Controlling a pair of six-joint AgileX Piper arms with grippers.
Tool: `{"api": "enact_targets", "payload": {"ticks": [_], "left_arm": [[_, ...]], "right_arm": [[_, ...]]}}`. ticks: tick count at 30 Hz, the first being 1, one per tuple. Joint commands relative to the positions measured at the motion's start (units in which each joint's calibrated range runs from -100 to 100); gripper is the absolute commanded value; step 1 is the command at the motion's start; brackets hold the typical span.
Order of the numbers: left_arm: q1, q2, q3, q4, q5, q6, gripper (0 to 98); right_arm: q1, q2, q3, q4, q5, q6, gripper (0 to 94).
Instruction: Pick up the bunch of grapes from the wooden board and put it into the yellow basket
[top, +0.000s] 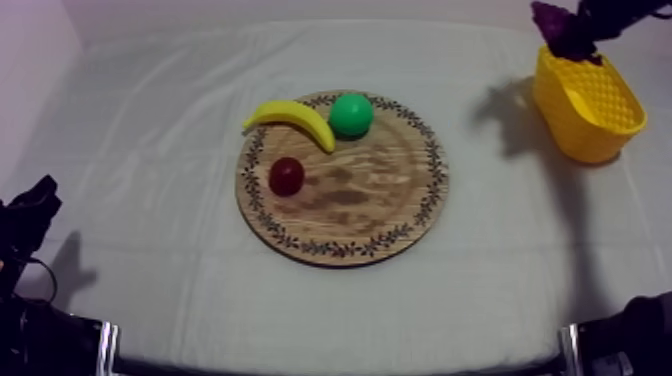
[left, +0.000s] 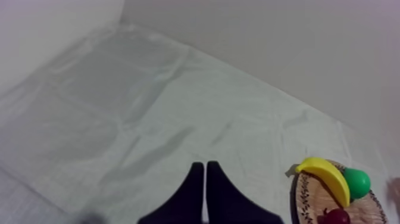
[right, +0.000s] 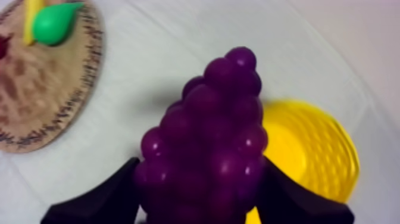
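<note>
My right pincer (right: 199, 193) was clamped on the purple toy bunch of grapes (right: 208, 131), one black finger on each side. It hung up in the air right at the rim of the yellow basket (top: 588, 125) with the lattice walls, over at the right of the table.

Back on the round wooden board (top: 385, 195) with the patterned rim sat the yellow banana (top: 295, 117), the green pear (top: 351, 114) and the small red fruit (top: 286, 176).

My left pincer (left: 205, 187) was pressed into a narrow wedge with nothing in it, low over the grey-white cloth (left: 149, 107), well apart from the board.
</note>
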Motion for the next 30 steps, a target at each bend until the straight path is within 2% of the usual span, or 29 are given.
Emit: {"api": "enact_targets", "payload": {"ticks": [1, 8, 14, 17, 21, 30], "left_arm": [[-0.03, 0.05, 0.0, 0.01, -0.01, 0.0, 0.1], [-0.03, 0.05, 0.0, 0.01, -0.01, 0.0, 0.1], [-0.03, 0.05, 0.0, 0.01, -0.01, 0.0, 0.1], [-0.03, 0.05, 0.0, 0.01, -0.01, 0.0, 0.1], [-0.03, 0.05, 0.0, 0.01, -0.01, 0.0, 0.1], [-0.03, 0.05, 0.0, 0.01, -0.01, 0.0, 0.1]], "right_arm": [[2.92, 0.96, -0.06, 0.29, -1.56, -0.35, 46.1], [5.5, 6.06, -0.6, 1.86, -6.51, -2.47, 50.6], [5.16, 9.83, -2.31, 5.15, -8.62, -6.78, 78.2], [5.22, 10.12, -2.62, 5.62, -8.4, -7.46, 85.2], [6.1, 7.2, -1.03, 4.45, -8.14, -6.28, 85.0], [6.12, -8.17, 6.17, 2.01, -6.95, -6.45, 73.8]]}}
